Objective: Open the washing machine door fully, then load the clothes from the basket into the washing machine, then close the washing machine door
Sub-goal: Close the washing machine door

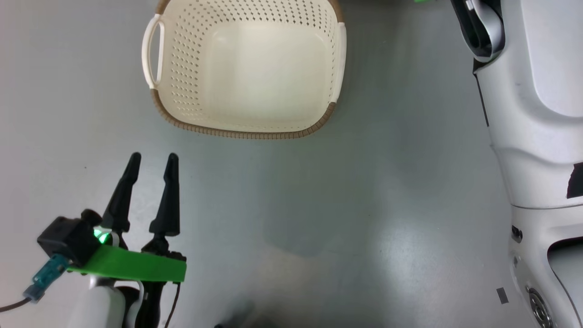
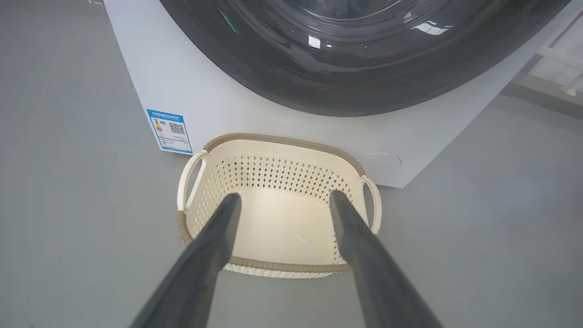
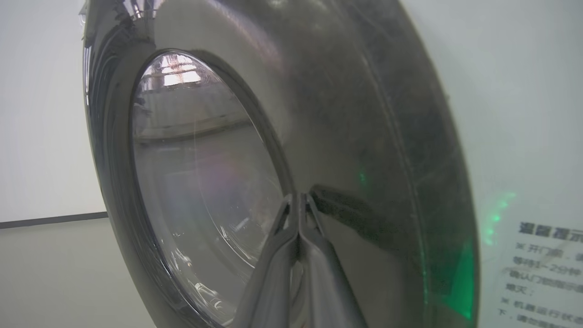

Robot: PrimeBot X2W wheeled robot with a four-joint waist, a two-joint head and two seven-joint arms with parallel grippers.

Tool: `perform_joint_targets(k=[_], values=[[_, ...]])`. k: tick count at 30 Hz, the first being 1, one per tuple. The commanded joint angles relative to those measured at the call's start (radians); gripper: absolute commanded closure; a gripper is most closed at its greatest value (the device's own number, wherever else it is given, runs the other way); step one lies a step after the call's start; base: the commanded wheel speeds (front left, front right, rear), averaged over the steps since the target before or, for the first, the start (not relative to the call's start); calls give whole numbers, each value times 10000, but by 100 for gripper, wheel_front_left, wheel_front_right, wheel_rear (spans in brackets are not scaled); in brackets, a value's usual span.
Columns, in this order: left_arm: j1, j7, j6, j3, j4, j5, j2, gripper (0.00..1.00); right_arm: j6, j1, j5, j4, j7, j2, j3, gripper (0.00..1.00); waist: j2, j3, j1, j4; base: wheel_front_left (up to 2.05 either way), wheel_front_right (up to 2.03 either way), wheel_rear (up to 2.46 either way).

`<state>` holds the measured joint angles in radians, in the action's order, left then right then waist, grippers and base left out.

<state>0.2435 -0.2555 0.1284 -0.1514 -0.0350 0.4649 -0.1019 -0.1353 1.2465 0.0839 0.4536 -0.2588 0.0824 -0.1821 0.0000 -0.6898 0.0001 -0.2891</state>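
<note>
Right wrist view had the right gripper (image 3: 299,197) with its two fingers pressed together, gripping nothing, their tips at or just short of the glossy black rim of the washing machine door (image 3: 364,118) (whether they actually touched it could not be told; the dark streak beside them looked like their own reflection). The door lay close against the white front of the washing machine (image 3: 524,91), and from the left wrist it looked about flush, though whether it had latched was not visible. The basket (image 1: 246,133) sat on the grey floor (image 1: 364,205) just in front of the machine, below the door and beside the blue label sticker (image 2: 169,130), with its cream bottom bare. I judged the loading done and the closing of the door to be the step in hand. The next move probably called for a steady push on the rim, straight toward the machine, until the catch took, with the tips kept off the bulging glass, where they might slide. The left gripper (image 1: 153,158) hovered high over the floor, back from the basket's near rim, fingers spread wide and empty, pointing at the basket and well apart from the door.
</note>
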Motion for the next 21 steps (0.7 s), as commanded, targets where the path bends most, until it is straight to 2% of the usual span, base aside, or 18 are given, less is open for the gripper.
perform_joint_targets(k=[1, 13, 21], values=[[85, -63, 23, 279, 206, 57, -289, 0, 46, 286, -126, -235, -30, -321, 147, 100, 0, -83, -1, 15, 0, 0, 0], [170, -63, 23, 204, 224, 141, -364, 0, 46, 396, -107, -480, -30, -321, 641, 100, 0, -278, -1, 137, 0, 0, 0], [122, -63, 23, 310, 207, 99, -361, 0, 46, -184, -55, -584, -30, -321, -100, 100, 0, 37, -1, 344, 0, 0, 0]])
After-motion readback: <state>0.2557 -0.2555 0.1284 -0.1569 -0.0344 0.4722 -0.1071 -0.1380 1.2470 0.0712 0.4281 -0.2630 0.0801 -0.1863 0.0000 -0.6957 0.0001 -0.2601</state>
